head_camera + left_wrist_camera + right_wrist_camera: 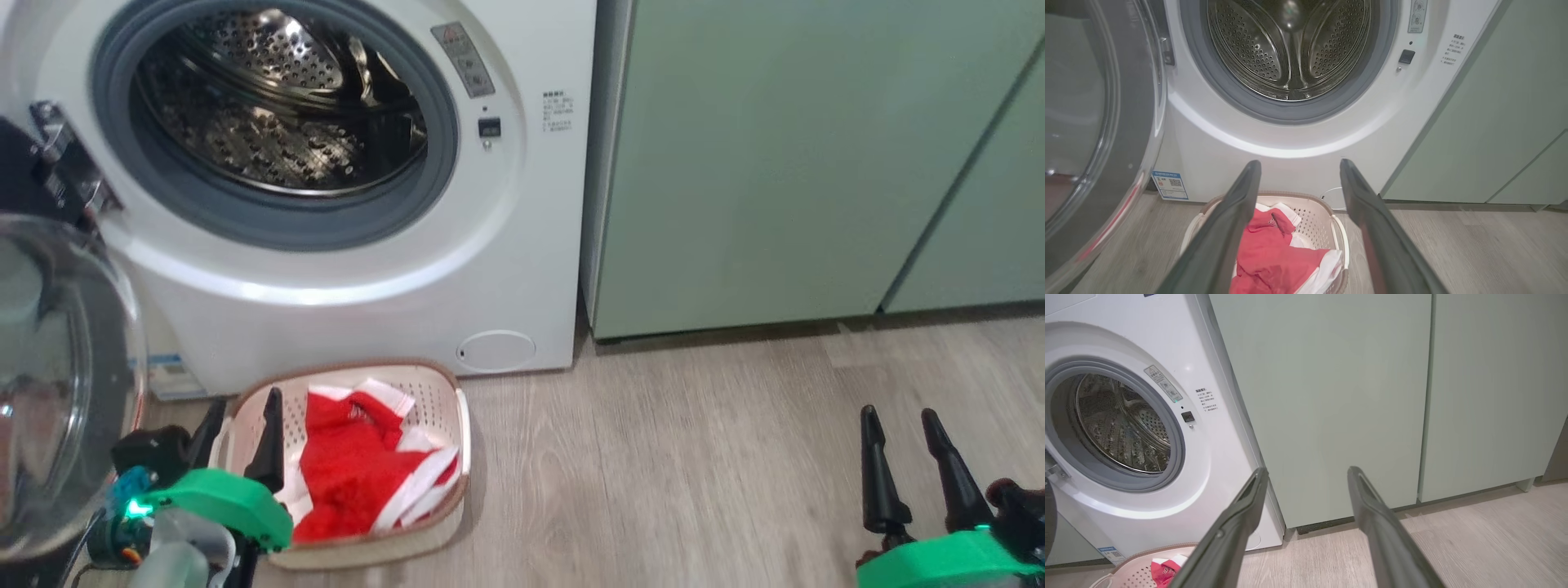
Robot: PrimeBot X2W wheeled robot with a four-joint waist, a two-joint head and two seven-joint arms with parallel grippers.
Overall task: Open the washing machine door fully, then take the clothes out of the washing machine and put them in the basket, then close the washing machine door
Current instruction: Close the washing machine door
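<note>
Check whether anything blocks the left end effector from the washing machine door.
Nothing visible does: the left end effector, open near the basket, has the open washing machine door directly to its left.

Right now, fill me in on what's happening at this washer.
The robot is unloading laundry. The washing machine has its door swung open to the left, and the drum looks empty. The red and white clothes lie in the basket on the floor in front of it. The left gripper hovers open by the basket, the right gripper is open off to the side, both holding nothing. Closing the door is what's left.
</note>
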